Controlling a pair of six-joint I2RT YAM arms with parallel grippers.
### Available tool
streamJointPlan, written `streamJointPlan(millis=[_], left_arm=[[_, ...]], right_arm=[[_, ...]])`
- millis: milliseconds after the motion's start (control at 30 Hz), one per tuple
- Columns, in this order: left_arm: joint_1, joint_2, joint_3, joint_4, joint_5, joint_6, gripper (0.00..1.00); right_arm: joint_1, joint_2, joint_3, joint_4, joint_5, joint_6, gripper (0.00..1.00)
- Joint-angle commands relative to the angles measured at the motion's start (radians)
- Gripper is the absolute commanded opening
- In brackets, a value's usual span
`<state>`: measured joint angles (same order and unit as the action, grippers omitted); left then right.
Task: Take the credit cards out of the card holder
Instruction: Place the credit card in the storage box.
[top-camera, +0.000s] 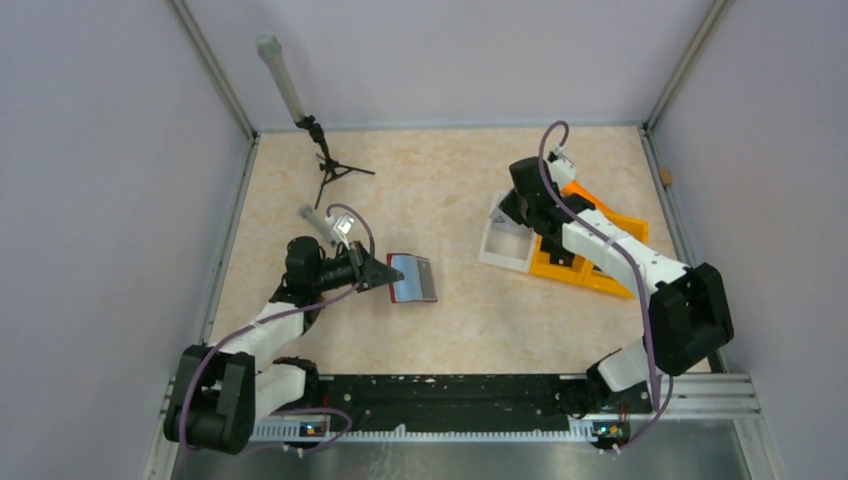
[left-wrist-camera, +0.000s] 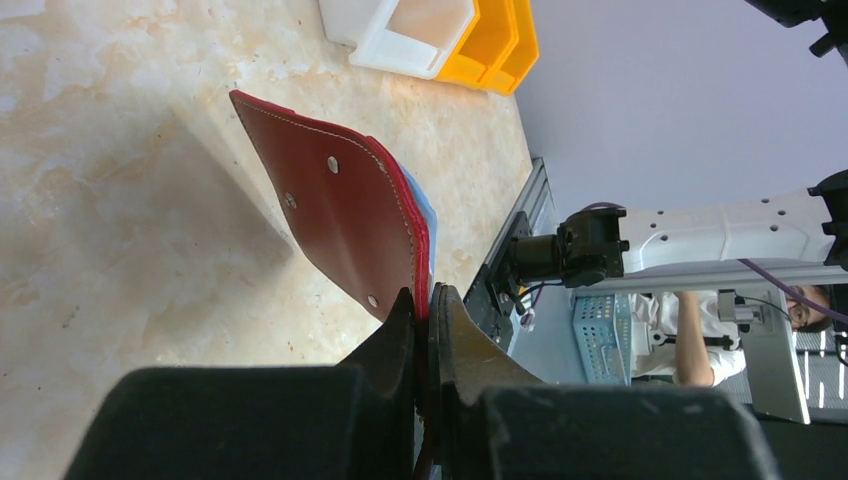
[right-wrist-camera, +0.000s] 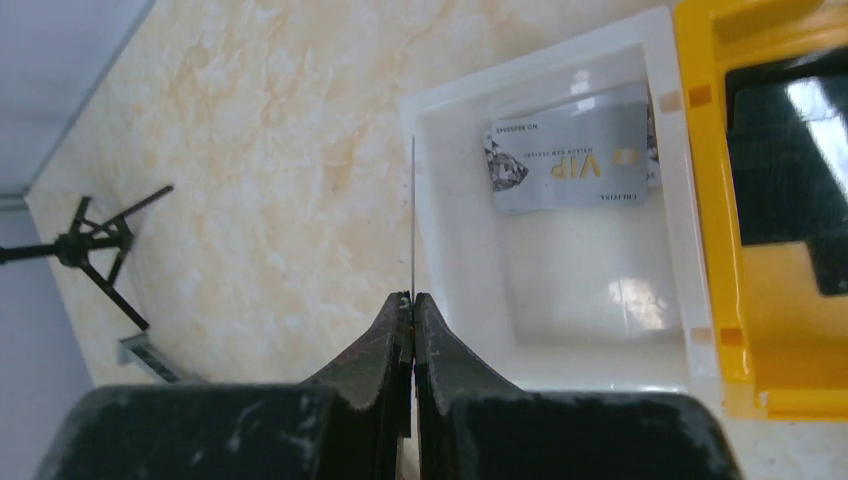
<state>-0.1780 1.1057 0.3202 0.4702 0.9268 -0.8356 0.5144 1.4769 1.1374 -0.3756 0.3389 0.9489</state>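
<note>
The dark red card holder (top-camera: 412, 277) is held open above the table's middle, its pale inner face up. My left gripper (top-camera: 383, 273) is shut on its left edge; in the left wrist view the holder (left-wrist-camera: 345, 215) rises from the closed jaws (left-wrist-camera: 428, 300), with a pale blue edge behind it. My right gripper (right-wrist-camera: 411, 298) is shut on a thin credit card (right-wrist-camera: 413, 215), seen edge-on, above the left wall of the white tray (right-wrist-camera: 440, 220). A grey-silver VIP card (right-wrist-camera: 570, 162) lies flat in that tray. In the top view the right gripper (top-camera: 512, 212) hovers over the tray (top-camera: 498, 250).
An orange two-compartment tray (top-camera: 600, 265) sits right of the white tray; a black block (right-wrist-camera: 790, 150) lies in it. A small black tripod (top-camera: 330, 165) with a grey tube stands at the back left. A small grey part (top-camera: 318, 218) lies behind the left arm.
</note>
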Motion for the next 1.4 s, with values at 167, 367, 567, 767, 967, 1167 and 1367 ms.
streamJointPlan(millis=[167, 367, 567, 767, 967, 1167, 1367], left_arm=[[-0.003, -0.029, -0.009, 0.068, 0.028, -0.003, 0.0], [-0.003, -0.053, -0.019, 0.077, 0.014, -0.005, 0.0], [-0.003, -0.08, -0.026, 0.066, 0.015, -0.005, 0.0], [-0.003, -0.086, -0.035, 0.067, 0.013, -0.003, 0.0], [-0.003, -0.09, -0.037, 0.067, 0.009, -0.003, 0.0], [-0.003, -0.09, -0.036, 0.06, 0.007, -0.001, 0.0], [-0.003, -0.086, -0.03, 0.05, 0.002, 0.004, 0.0]], right_arm=[[0.041, -0.021, -0.146, 0.014, 0.194, 0.677, 0.0], [0.068, -0.019, -0.214, 0.009, 0.313, 0.897, 0.0], [0.083, -0.009, -0.235, -0.026, 0.383, 1.014, 0.0], [0.097, 0.027, -0.224, 0.006, 0.433, 1.061, 0.0], [0.101, 0.111, -0.162, 0.001, 0.488, 1.113, 0.0], [0.102, 0.164, -0.163, 0.096, 0.536, 1.121, 0.04], [0.11, 0.164, -0.143, 0.089, 0.499, 1.088, 0.6]])
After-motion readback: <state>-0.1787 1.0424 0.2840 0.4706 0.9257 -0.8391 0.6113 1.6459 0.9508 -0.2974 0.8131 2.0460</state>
